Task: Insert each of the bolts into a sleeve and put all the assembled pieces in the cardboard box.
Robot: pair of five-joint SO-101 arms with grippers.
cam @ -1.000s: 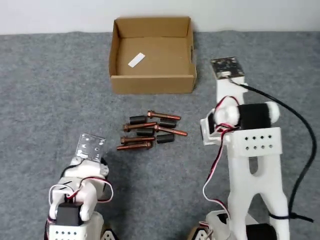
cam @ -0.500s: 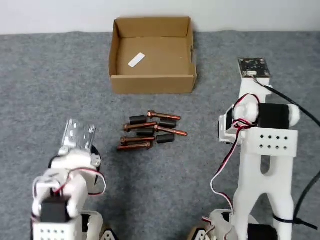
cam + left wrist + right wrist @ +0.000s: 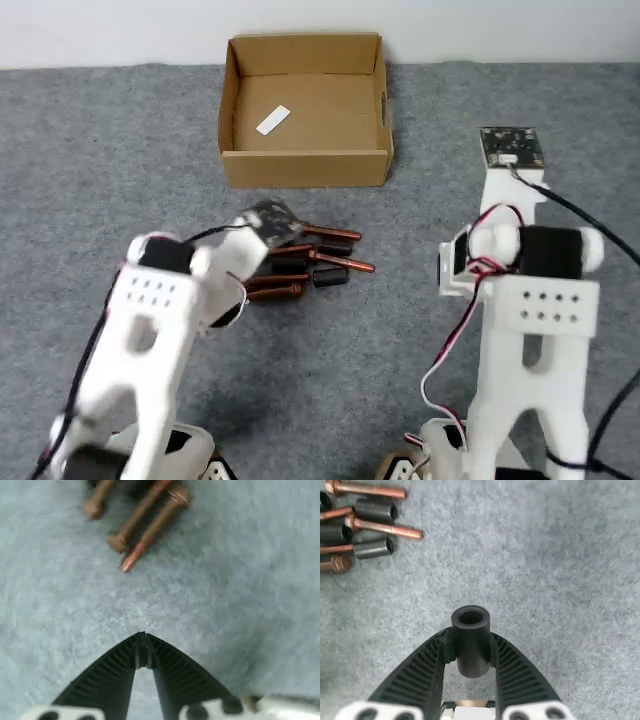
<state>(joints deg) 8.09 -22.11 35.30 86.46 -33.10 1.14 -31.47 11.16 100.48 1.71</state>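
Over the grey bench (image 3: 570,555), my right hand (image 3: 470,639) pinches a short black sleeve (image 3: 470,655), so I think my left hand (image 3: 142,644), pressed together, should open and grab a copper bolt (image 3: 152,528).

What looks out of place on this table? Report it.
Nothing looks damaged or spilled. The bolts and sleeves lie in a loose jumble in front of the cardboard box, which holds a white slip. The right gripper is shut on one black sleeve with no bolt in it.

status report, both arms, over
Right hand shut on a sleeve. Left hand shut, empty, near the bolts. Cardboard box holds no pieces yet.
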